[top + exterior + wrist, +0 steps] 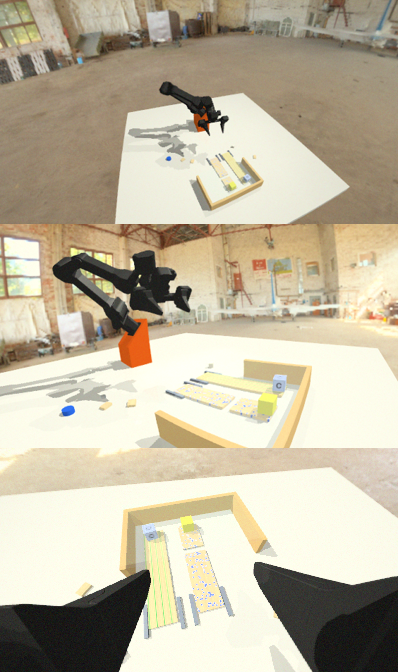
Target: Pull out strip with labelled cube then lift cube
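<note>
Gripper (169, 304) wide, empty, high above desk (300, 165). Labelled cube (279, 383) sits deep in the tray (303, 389) on the unbroken strip (162, 582) (out of direct reach, presumably), so grab the strip's near end first.

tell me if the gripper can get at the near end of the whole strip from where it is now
Probably yes. The gripper hangs open and empty above the table, and the striped strip pokes out of the tray's open side toward it. Grey bars lie close alongside, on both sides.
</note>
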Controlling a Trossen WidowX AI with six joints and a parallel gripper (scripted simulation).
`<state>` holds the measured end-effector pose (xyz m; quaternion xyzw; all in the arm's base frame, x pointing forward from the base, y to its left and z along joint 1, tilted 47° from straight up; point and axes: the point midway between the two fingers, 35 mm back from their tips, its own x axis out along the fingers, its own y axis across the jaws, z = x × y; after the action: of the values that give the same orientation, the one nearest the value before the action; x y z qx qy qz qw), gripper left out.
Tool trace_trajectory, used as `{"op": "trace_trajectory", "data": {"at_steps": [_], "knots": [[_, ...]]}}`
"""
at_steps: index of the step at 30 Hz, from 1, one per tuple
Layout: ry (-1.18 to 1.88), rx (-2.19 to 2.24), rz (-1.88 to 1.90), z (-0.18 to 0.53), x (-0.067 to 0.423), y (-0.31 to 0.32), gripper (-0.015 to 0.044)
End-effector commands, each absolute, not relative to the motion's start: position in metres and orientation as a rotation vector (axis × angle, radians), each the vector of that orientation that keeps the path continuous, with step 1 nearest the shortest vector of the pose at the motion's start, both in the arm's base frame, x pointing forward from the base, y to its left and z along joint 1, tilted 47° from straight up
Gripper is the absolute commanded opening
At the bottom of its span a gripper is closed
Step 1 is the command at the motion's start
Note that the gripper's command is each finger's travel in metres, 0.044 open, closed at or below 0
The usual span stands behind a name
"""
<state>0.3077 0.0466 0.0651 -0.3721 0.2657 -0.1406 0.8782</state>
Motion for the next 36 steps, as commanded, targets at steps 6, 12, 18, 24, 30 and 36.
{"op": "trace_trajectory", "data": {"at_steps": [6, 12, 18, 24, 30, 36], "knots": [[0.577, -0.773, -0.3, 0.062, 0.312, 0.047, 0.0348], [0.823, -0.777, -0.313, 0.023, 0.343, 0.051, 0.019], [1.09, -0.765, -0.368, -0.017, 0.36, 0.045, 0.0033], [1.36, -0.745, -0.466, -0.052, 0.363, 0.032, 0.0], [1.514, -0.734, -0.544, -0.066, 0.36, 0.022, 0.0], [1.514, -0.734, -0.543, -0.07, 0.36, 0.018, 0.0]]}}
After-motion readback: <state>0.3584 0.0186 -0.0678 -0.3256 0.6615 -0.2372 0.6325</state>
